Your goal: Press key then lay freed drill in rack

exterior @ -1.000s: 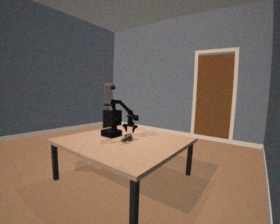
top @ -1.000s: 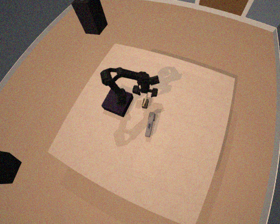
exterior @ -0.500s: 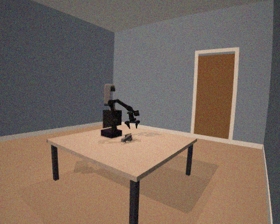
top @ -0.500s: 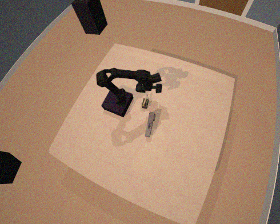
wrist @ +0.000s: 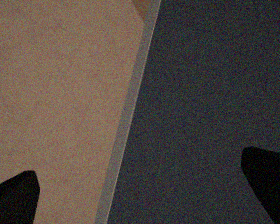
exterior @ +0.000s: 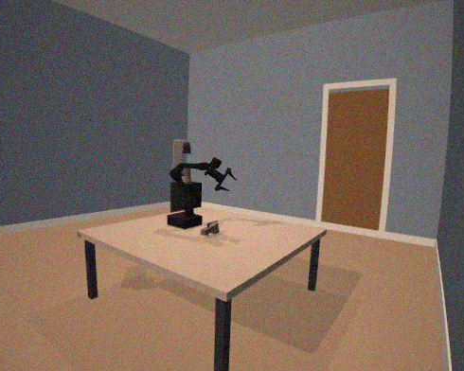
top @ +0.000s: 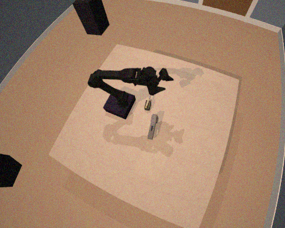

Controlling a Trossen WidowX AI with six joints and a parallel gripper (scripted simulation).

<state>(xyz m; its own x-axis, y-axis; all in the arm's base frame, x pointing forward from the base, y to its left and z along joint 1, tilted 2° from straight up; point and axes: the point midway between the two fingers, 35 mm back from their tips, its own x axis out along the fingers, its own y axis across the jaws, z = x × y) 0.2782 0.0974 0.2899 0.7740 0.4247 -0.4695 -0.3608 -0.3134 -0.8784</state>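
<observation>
one pincer [top: 163, 82] spread wide above table [top: 194, 163], no drill seen below

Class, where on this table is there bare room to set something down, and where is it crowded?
Bare: the wide stretches toward the table's edges. Crowded: the middle, where the robot base, small yellowish block and grey rack cluster. The open gripper hangs above.

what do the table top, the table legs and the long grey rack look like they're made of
Table top: pale tan, matte, no gloss or grain visible; could be painted wood or laminate.
Table legs: dark and plain, perhaps painted metal.
Rack: flat grey, dull, maybe metal or plastic; too small to tell.
</observation>
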